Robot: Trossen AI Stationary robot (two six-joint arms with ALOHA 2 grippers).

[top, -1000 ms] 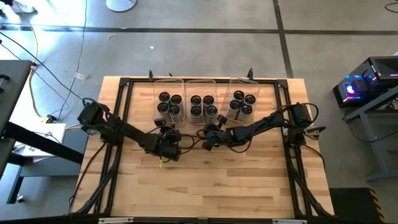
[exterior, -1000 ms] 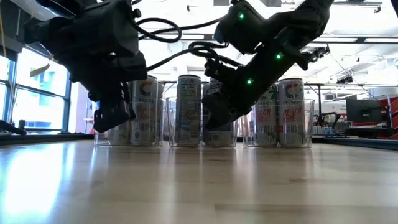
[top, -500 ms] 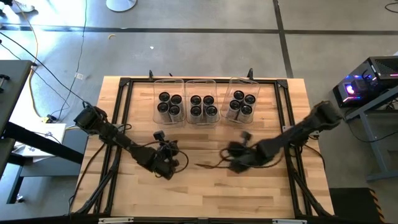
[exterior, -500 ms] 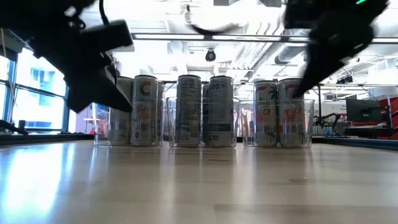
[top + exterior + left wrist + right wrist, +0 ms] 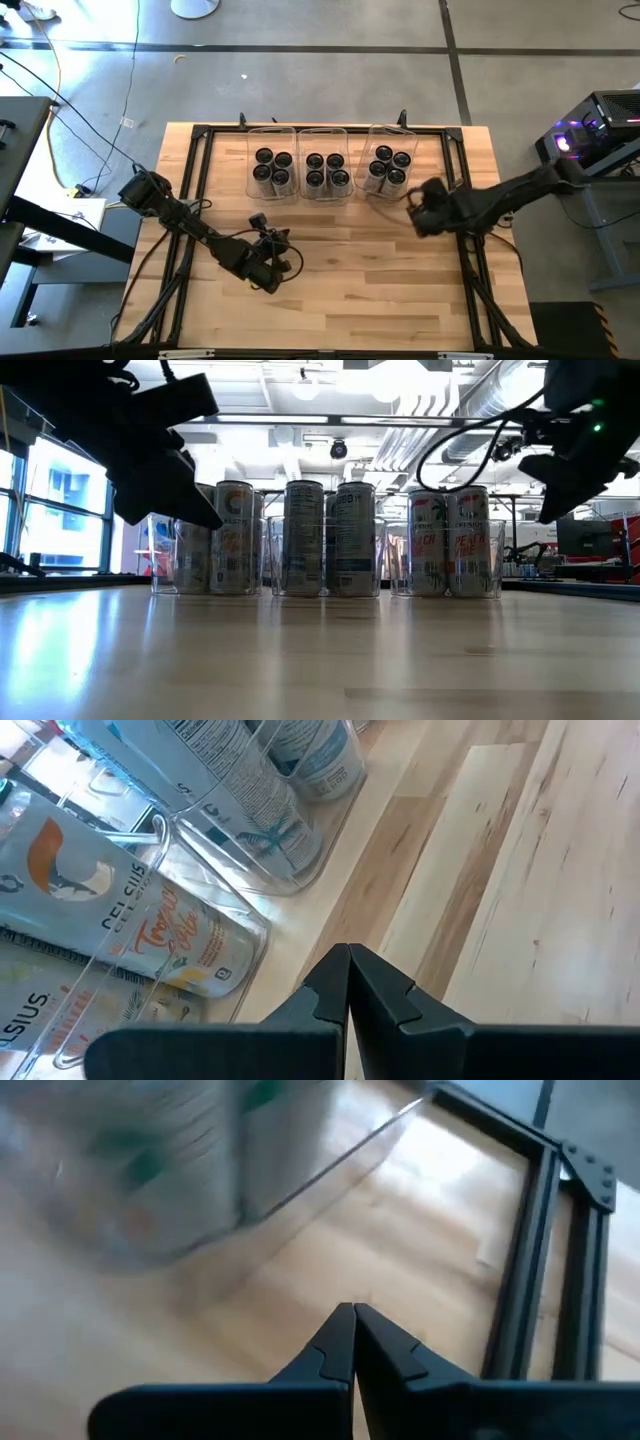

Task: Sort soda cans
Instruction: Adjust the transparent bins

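Observation:
The soda cans stand upright in three clear bins along the table's far side: a left group (image 5: 272, 170), a middle group (image 5: 326, 172) and a right group (image 5: 390, 168), seen side-on in the low view (image 5: 303, 538). My left gripper (image 5: 266, 270) hangs shut over bare table, nearer than the left bin; its wrist view shows shut fingertips (image 5: 348, 958) and the cans (image 5: 140, 920) behind clear plastic. My right gripper (image 5: 418, 204) is shut (image 5: 353, 1316), just right of and nearer than the right bin, holding nothing.
A black frame (image 5: 455, 200) runs around the table top; its right rail (image 5: 545, 1250) lies close beside my right gripper. Bare wooden table (image 5: 340, 300) spreads across the near half. Cables trail from both arms.
My right gripper has drawn back from the middle bin, swung toward the near right, then gone up toward the table's right edge beside the right bin. My left gripper has pulled away from the left bin toward the near edge and risen. The cans have stayed put.

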